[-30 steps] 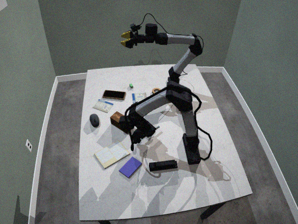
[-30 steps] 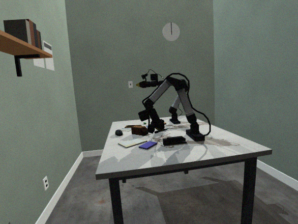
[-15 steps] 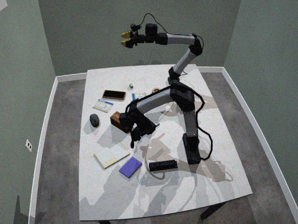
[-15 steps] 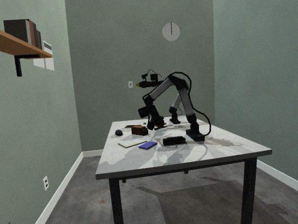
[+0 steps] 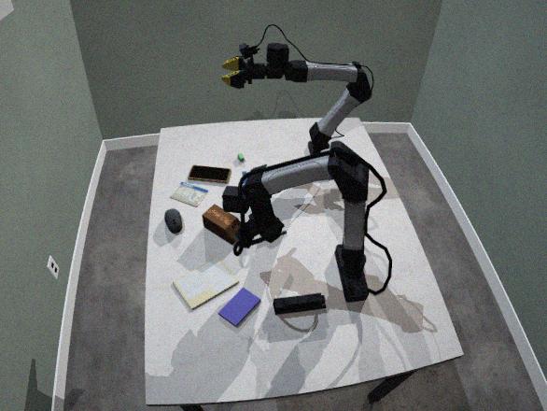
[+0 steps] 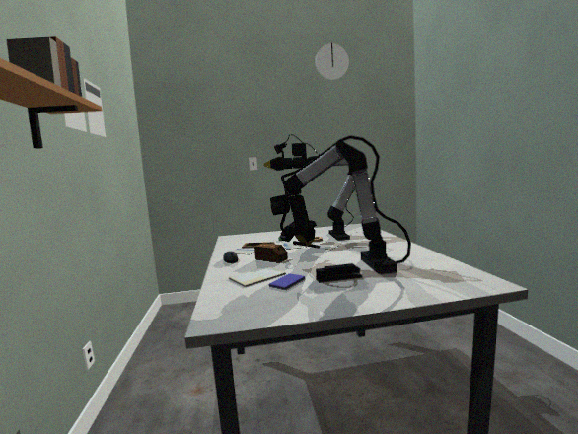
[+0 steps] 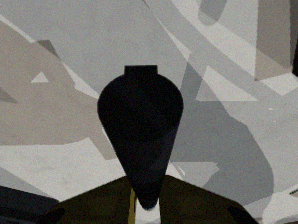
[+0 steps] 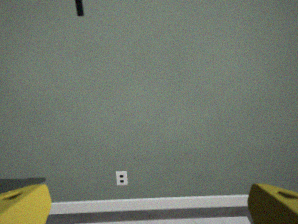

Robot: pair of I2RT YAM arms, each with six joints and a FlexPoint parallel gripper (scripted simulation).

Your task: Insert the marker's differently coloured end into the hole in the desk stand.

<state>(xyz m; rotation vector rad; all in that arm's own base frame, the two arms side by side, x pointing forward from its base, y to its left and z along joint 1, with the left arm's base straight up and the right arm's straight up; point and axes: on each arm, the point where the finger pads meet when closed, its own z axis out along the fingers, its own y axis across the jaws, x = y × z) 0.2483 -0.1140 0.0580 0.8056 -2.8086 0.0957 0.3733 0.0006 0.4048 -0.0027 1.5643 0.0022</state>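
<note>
The box (image 5: 221, 223) (image 6: 270, 253) looks like brown wood, the mouse (image 5: 174, 220) (image 6: 230, 256) (rather plainly) matt plastic.

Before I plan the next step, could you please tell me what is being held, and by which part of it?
The left tool grips the marker by its far, narrower-looking end; the right tool holds nothing.
</note>
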